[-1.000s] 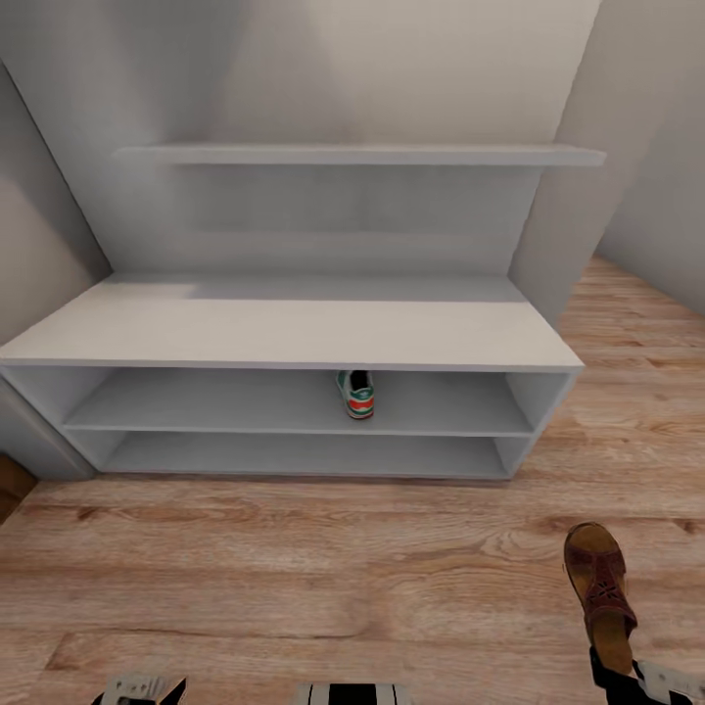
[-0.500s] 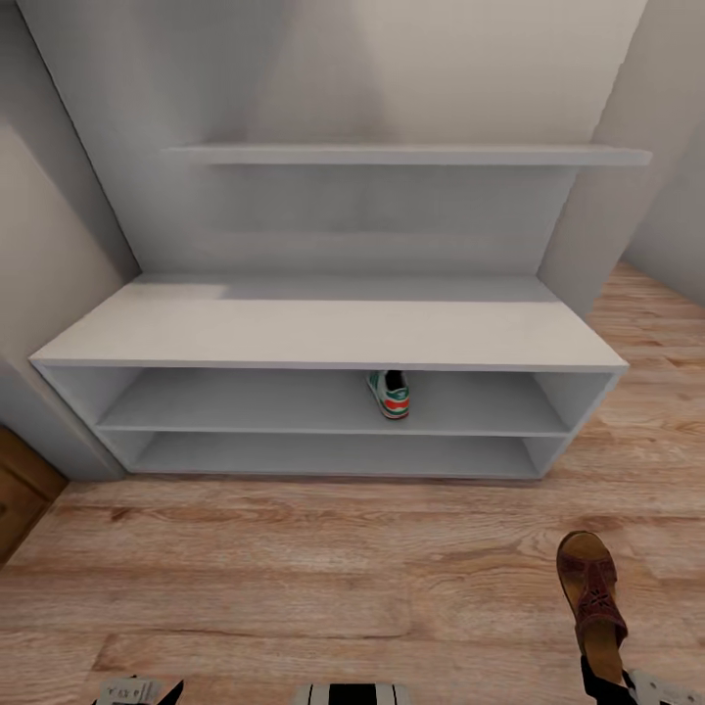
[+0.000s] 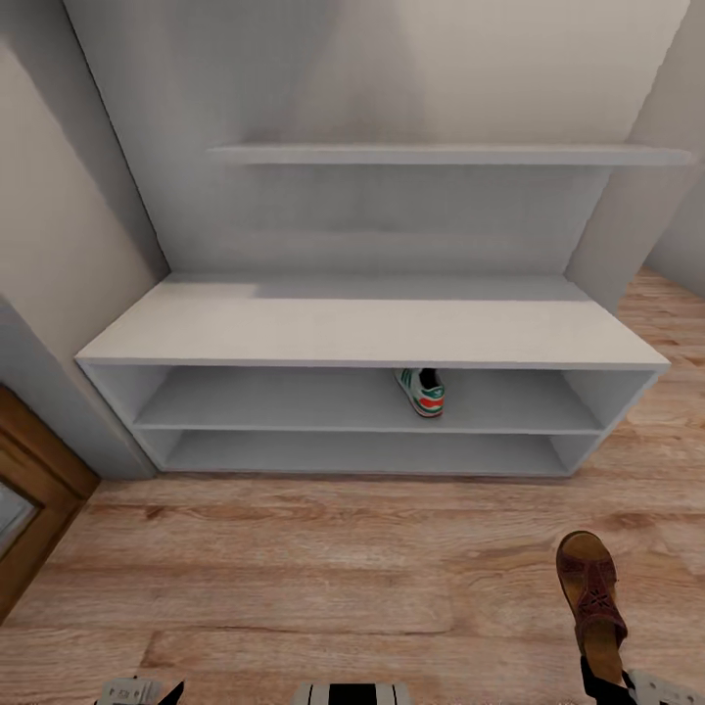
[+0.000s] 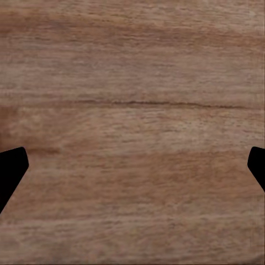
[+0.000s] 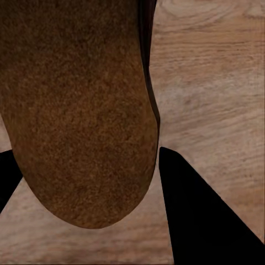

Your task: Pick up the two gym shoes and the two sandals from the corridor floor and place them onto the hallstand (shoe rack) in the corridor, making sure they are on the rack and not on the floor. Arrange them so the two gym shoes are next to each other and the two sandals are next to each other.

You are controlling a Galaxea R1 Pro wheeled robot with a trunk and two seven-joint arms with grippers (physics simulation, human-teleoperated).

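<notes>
**Corridor, hallstand ahead, one sandal in the right gripper**

Light wood-plank corridor floor (image 3: 294, 578) running up to a pale wall, with a thin floating wall shelf (image 3: 441, 155) mounted above the hallstand (image 3: 362, 333). Long, low and white, open at the front, two shelf levels under a flat bare top. On the upper inner level, right of the hallstand's middle: one gym shoe (image 3: 422, 391), white with teal stripes and a red-orange heel, heel toward the open front. Left of the hallstand, a brown wooden door frame (image 3: 34, 509) at the edge of the head view.

In front of the hallstand's right end, well apart from it: a dark-brown sandal (image 3: 591, 599), toe pointing toward the hallstand, heel end gripped by the right gripper (image 3: 619, 682). From the right wrist, tan footbed (image 5: 83, 110) pressed between the two dark fingers (image 5: 204, 215), floor planks behind. Clamped on the sandal, then.

From the left wrist, the left gripper (image 4: 132, 165) spread wide, dark fingertips (image 4: 11, 165) far apart, nothing between them, bare planks beneath.
</notes>
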